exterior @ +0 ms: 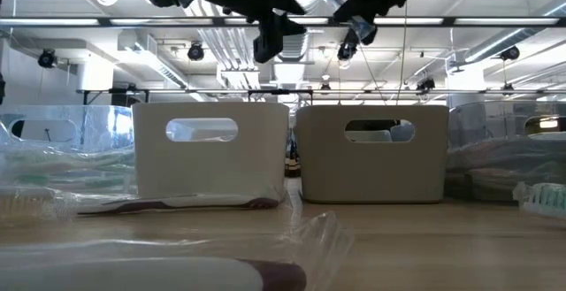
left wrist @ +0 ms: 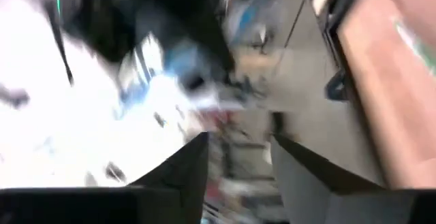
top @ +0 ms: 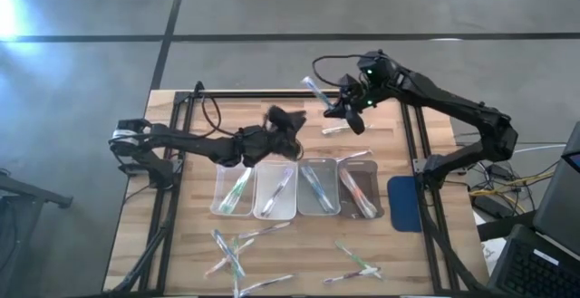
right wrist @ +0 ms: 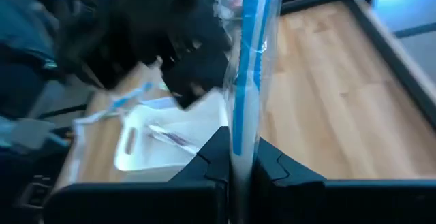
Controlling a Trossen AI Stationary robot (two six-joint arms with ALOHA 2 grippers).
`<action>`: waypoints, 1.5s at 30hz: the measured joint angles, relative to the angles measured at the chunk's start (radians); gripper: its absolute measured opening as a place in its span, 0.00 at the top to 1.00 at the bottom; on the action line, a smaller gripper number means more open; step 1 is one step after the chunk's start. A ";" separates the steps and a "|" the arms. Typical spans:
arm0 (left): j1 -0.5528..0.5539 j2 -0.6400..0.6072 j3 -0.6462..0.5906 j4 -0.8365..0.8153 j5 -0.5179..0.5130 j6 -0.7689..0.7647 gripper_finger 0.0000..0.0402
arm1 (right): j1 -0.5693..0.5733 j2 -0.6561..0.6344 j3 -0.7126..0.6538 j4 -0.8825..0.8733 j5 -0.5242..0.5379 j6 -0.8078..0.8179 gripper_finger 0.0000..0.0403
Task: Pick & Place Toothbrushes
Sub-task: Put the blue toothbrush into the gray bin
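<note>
Toothbrushes (top: 237,192) lie one in each of four trays (top: 275,191) set in a row across the middle of the table (top: 181,244), so part of the sorting looks done. Several loose toothbrushes (top: 237,253) are scattered on the near side of the trays, not yet placed. Just behind the trays, the left gripper (top: 288,121) hovers, jaws apart, empty. Farther right behind them, the right gripper (top: 342,108) is clamped on a blue wrapped toothbrush (right wrist: 248,60) held above the table.

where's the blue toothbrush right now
The blue toothbrush is clamped in the right end effector, raised over the table's far side, beyond the four trays.
</note>
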 joint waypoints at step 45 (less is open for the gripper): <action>0.167 -0.452 0.004 -1.062 0.430 -1.531 0.48 | 0.542 -0.074 -0.071 -0.089 0.794 0.831 0.97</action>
